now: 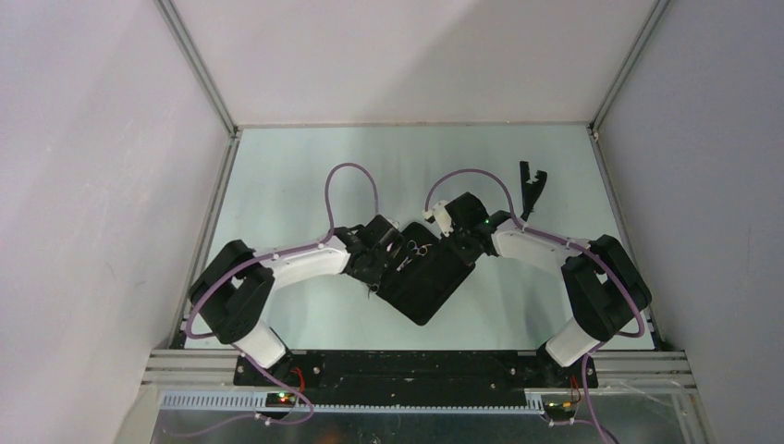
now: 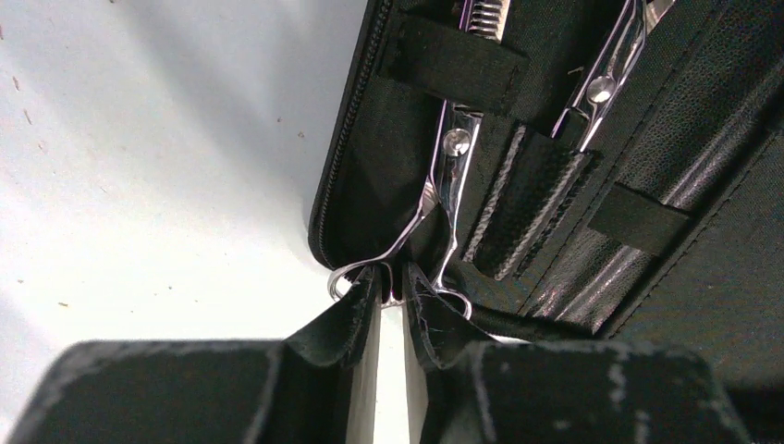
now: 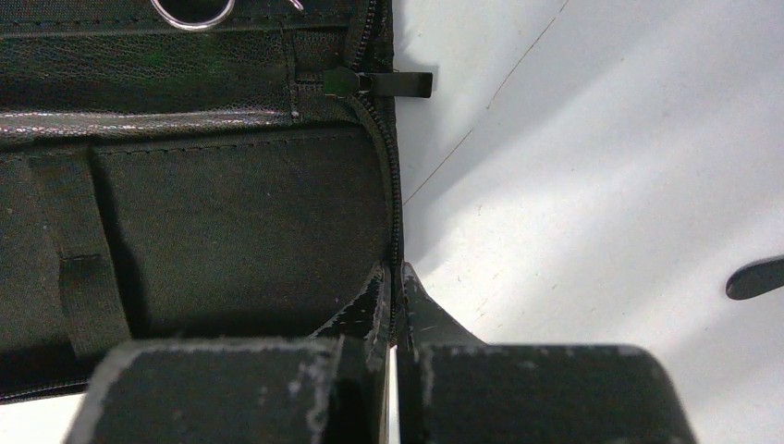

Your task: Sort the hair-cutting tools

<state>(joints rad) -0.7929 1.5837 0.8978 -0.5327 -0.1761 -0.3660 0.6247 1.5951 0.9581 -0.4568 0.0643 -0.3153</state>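
The pale surface (image 1: 296, 176) carries an open black zip case (image 1: 430, 291) at its centre, turned corner-on between the two arms. The left end effector (image 2: 390, 301) sits at the case's left edge, its fingers (image 2: 347, 324) drawn almost together with only a thin gap. They pinch the ring handle of the first silver scissors (image 2: 448, 185), which lie in the case with their blades tucked under an elastic strap (image 2: 458, 60). Just to the right, the second silver scissors (image 2: 606, 79) lie alongside in the case. The right end effector (image 3: 396, 287) is fully closed on the case's zipped rim at its right side. Further right, the black comb-like tool (image 1: 532, 190) lies on the surface, apart from the case.
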